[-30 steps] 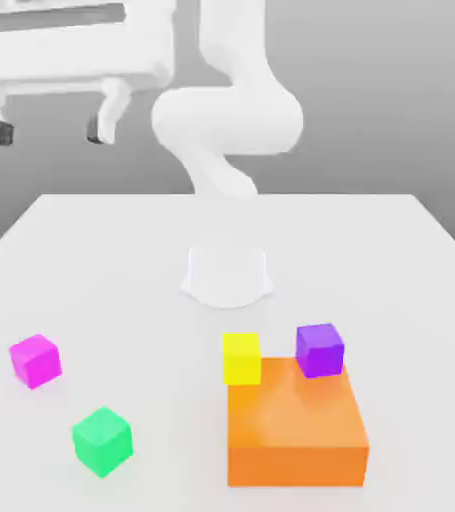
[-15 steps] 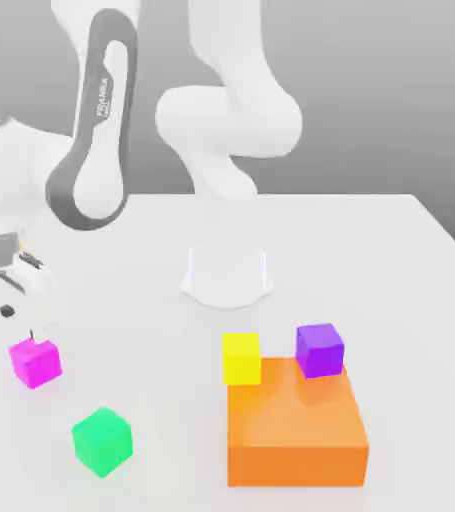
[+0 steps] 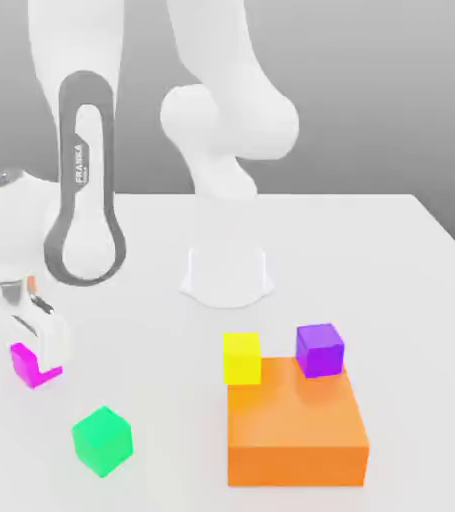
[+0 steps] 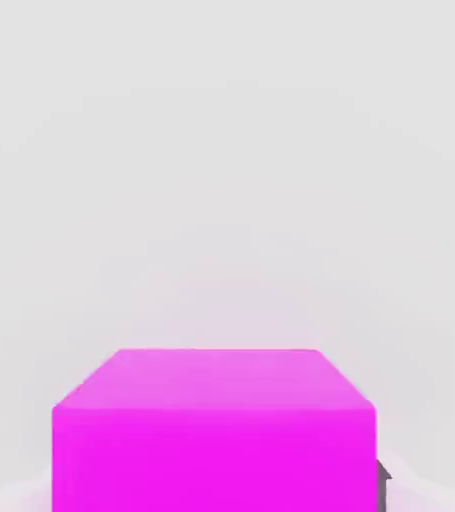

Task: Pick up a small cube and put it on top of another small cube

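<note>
One arm: gripper low at the exterior view's left, over the table.
Fingers: clamped on the pink cube, which sits on the table.
Yellow cube: on the orange block, well apart from the pink.
Purple cube: on the orange block.
Green cube: near the pink cube.

"FRANKA" lettering on arm link, rest unreadable.

Fingers closed on magenta cube on table, yellow cube on orange block
</note>
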Controlling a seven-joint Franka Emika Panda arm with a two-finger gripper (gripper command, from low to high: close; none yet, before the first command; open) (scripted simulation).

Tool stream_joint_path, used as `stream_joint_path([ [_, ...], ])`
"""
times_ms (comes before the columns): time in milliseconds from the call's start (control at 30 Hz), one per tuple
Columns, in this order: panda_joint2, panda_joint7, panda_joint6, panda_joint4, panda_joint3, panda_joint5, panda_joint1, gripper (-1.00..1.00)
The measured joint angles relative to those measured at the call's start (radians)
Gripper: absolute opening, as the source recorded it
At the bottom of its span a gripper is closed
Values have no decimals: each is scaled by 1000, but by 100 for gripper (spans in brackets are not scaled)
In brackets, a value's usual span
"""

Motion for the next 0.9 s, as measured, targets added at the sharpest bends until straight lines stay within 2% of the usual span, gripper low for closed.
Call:
stream_joint_path([
  [100, -94, 98, -67, -22, -68, -132, 38, -100],
  [167, -159, 148, -115, -36, -74, -195, 54, -100],
  [367, -370, 206, -280, -83, 57, -219, 237, -100],
  [667, -696, 287, -528, -154, 327, -239, 482, -100],
  [733, -675, 294, -491, -170, 352, -240, 499, -100],
  [867, -550, 298, -333, -202, 369, -242, 498, -100],
  [900, -528, 299, -307, -207, 371, -243, 497, 100],
])
